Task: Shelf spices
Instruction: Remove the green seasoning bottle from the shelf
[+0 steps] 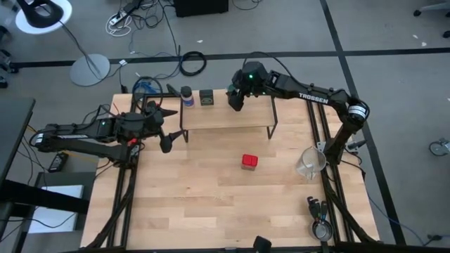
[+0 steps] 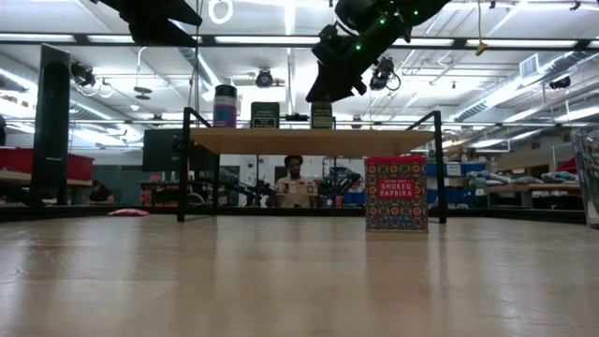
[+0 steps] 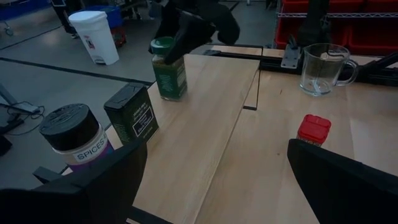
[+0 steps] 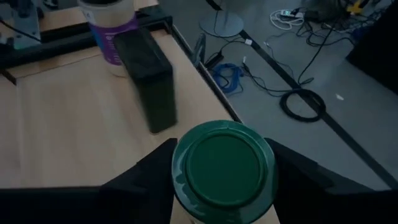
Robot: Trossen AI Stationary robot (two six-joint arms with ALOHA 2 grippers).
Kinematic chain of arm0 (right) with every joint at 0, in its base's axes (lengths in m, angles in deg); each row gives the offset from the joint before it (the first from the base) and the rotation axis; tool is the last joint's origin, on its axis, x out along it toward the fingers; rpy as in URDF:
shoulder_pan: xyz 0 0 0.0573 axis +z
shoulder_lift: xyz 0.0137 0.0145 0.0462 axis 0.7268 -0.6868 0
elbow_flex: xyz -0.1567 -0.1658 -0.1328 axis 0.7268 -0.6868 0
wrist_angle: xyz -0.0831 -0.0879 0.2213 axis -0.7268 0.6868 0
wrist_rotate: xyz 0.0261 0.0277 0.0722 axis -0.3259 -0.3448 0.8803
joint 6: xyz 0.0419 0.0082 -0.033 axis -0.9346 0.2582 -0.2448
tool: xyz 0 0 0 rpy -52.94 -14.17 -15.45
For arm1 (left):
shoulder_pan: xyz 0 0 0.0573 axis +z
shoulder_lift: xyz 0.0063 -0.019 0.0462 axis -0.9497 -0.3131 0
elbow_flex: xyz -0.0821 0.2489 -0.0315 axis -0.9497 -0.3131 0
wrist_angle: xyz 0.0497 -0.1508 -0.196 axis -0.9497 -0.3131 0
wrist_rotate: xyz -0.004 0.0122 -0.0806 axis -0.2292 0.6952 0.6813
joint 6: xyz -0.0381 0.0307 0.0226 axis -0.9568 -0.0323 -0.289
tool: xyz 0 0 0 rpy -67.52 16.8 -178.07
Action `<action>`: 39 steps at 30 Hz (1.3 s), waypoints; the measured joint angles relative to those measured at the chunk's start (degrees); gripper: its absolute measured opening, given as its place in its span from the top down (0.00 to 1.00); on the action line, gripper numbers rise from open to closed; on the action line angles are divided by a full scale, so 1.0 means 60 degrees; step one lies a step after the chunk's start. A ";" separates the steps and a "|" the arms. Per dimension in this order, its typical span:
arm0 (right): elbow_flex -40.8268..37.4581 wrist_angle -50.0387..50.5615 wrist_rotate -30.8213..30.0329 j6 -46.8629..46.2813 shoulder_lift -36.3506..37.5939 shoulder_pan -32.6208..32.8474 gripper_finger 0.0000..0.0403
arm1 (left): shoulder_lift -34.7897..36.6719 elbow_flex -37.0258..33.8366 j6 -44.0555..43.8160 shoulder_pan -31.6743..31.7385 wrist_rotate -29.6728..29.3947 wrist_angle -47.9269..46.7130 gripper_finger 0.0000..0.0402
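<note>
Gripping the green jar (image 4: 224, 169) on the shelf (image 1: 225, 118), my right gripper (image 1: 235, 98) is clamped around it at the plank's twelve-o'clock edge. At nine o'clock, my left gripper (image 1: 166, 139) hangs spread apart. The red tin (image 1: 249, 161) stands at six o'clock of the shelf.

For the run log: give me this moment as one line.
right hand: around green jar on shelf | left hand: open, waiting | black-capped jar, olive tin: shelved | red tin: on table
</note>
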 joint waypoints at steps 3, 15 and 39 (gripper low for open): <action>0.0106 0.0149 0.0024 -0.0260 0.0010 0.0333 0.50 | 0.0000 0.0000 -0.0036 -0.0004 0.0000 0.0000 0.02; 0.2222 0.2018 -0.0102 -0.0670 0.0238 0.2987 0.50 | -0.0004 0.0000 -0.0030 0.0000 -0.0004 -0.0025 0.02; -0.3512 -0.2144 -0.3823 -0.6170 0.0101 0.6098 0.50 | -0.0011 -0.0004 -0.0084 -0.0004 0.0000 0.0022 0.02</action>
